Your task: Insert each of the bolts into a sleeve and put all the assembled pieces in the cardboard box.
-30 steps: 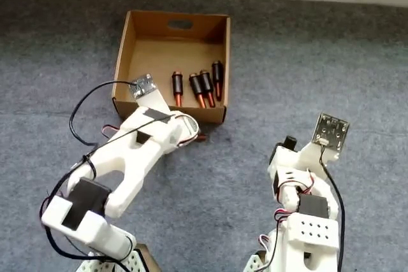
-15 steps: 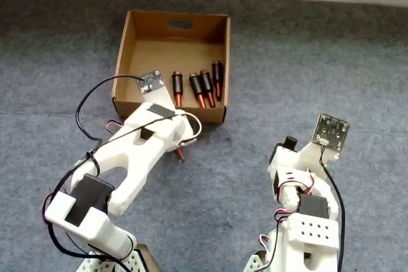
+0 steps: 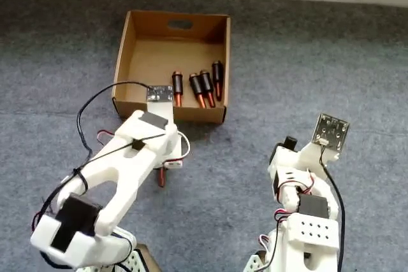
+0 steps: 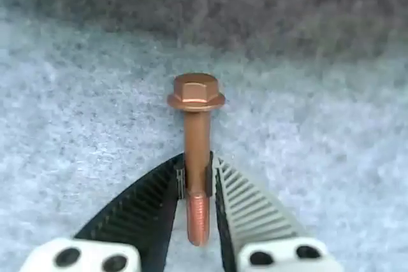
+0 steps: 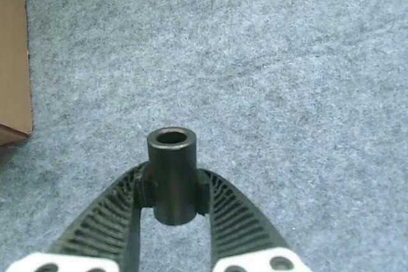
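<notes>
Left end effector tight on a copper-coloured hex-headed bolt; right end effector tight on a dark hollow sleeve

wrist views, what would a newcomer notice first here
The left pincer clamps a copper-coloured hex-head bolt by its shank over grey carpet, while the right pincer grips a dark cylindrical sleeve, bore facing the camera. From above, the brown cardboard box at the far side holds four assembled pieces.
</notes>
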{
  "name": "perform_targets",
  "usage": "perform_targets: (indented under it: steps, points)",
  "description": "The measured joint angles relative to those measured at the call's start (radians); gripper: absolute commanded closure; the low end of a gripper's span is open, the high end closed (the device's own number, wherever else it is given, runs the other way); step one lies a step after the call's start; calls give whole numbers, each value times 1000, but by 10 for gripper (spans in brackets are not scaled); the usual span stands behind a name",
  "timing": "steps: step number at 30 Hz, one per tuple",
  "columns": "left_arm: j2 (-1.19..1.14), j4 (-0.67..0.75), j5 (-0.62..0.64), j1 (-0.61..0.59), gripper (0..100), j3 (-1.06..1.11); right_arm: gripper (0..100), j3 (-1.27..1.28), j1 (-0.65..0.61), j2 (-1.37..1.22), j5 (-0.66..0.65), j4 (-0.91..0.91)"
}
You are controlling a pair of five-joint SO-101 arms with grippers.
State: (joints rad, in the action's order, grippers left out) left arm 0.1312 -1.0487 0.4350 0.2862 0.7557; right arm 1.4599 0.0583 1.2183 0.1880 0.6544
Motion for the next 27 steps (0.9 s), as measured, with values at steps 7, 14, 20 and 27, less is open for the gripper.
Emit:
perform_targets:
  steps: [7, 14, 20, 27]
  points:
    - [227, 41, -362, 3, 986, 178, 992, 0, 0, 0, 0, 0]
    - [256, 172, -385, 0, 781, 285, 992, 15, 2, 0, 0, 0]
    - [256, 196, -385, 2, 773, 285, 992, 15, 0, 0, 0, 0]
    - [256, 216, -385, 2, 785, 264, 992, 15, 0, 0, 0, 0]
